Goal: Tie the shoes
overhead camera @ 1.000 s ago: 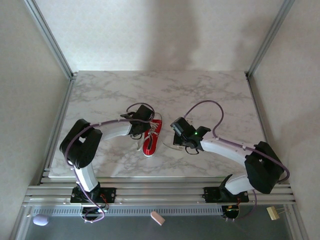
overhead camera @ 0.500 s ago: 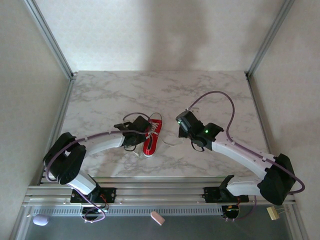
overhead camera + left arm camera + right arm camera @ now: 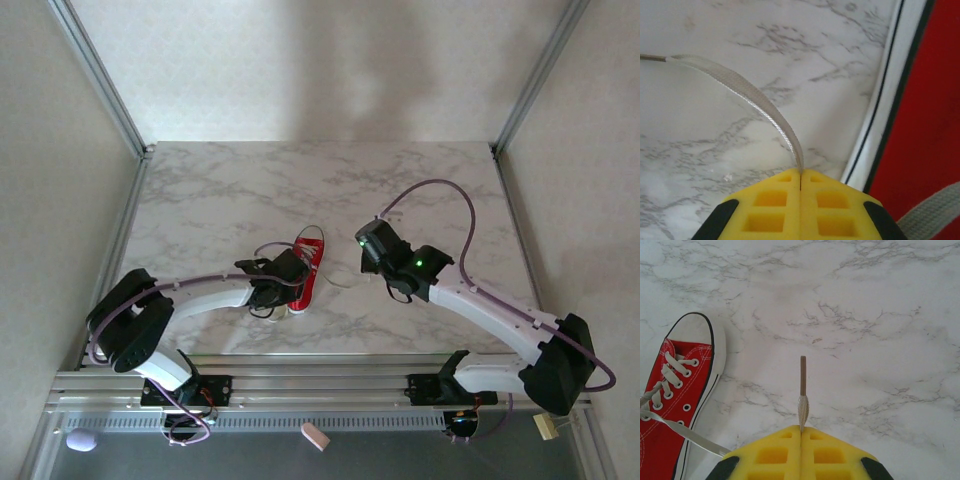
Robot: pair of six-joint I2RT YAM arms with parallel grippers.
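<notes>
The red sneaker (image 3: 306, 268) with a white sole and toe cap lies in the middle of the marble table, toe pointing away from the arms. My left gripper (image 3: 283, 290) sits low against its left side near the heel, shut on a white lace (image 3: 763, 106) that runs out from between the yellow pads to the left. The shoe's sole and red side (image 3: 925, 115) fill the right of the left wrist view. My right gripper (image 3: 368, 246) is right of the shoe, shut on the other lace end (image 3: 803, 399), whose brown tip sticks out ahead. The shoe's laced front (image 3: 677, 390) lies at left.
The marble table (image 3: 420, 190) has open room behind and to the right of the shoe. Metal frame posts (image 3: 100, 80) stand at the back corners and a rail (image 3: 320, 385) runs along the near edge. Small objects lie below the rail, a pink one (image 3: 315, 436) among them.
The left arm has drawn toward the near edge beside the shoe's heel. The right arm has stretched out and moved its gripper up and right, away from the shoe. Both stayed shut.
</notes>
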